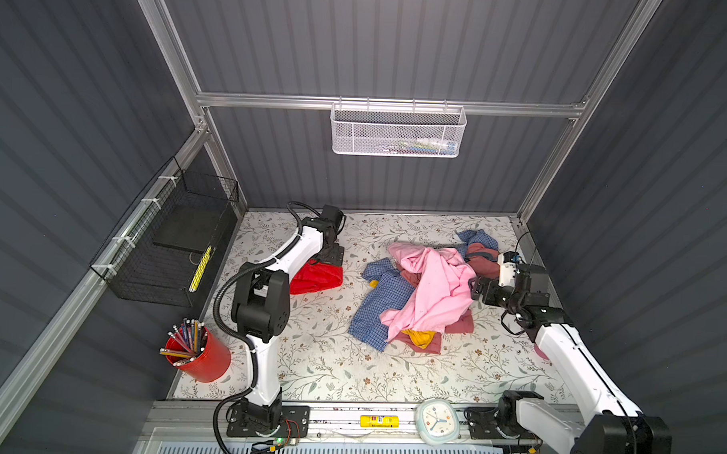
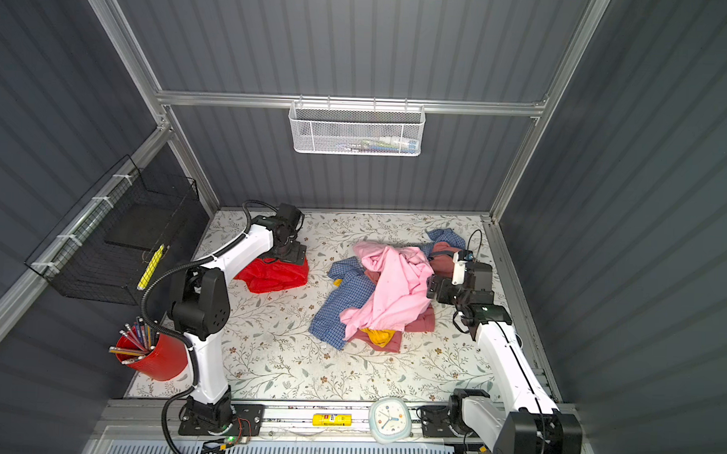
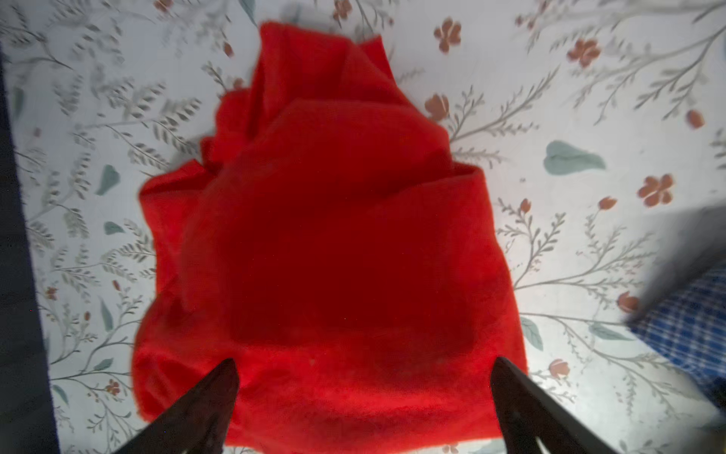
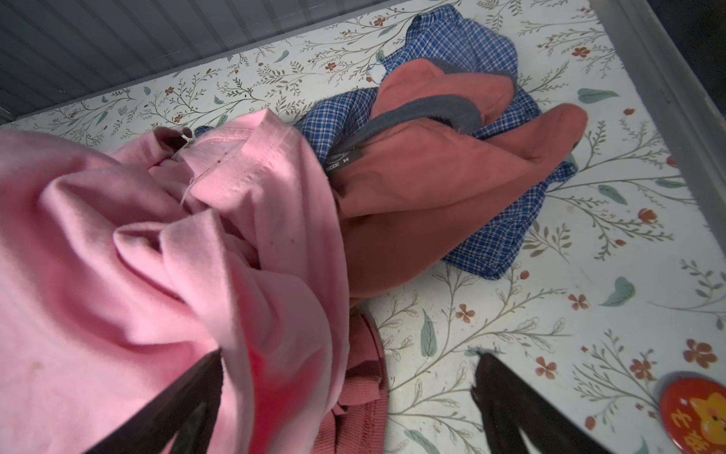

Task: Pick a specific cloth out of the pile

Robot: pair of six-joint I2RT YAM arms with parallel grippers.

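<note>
Broadly, our floral bench (image 1: 328,360) carries two separate groups. The pile (image 1: 430,288) of pink, blue-checked, dusty-rose and mustard garments sits directly ahead of our right gripper (image 4: 348,353). Its jaws stand apart, one at the edge of the pink fabric (image 4: 137,255) and the other over bare bench. We judge it waits there to steady the heap. The cloth (image 1: 318,278), bright red and crumpled, lies alone on the bench directly beneath our left gripper (image 3: 364,361), well apart from the pile. That gripper's jaws are spread wide astride the cloth's near edge, clamping nothing, so we judge the cloth singled out and the task nearly complete.
</note>
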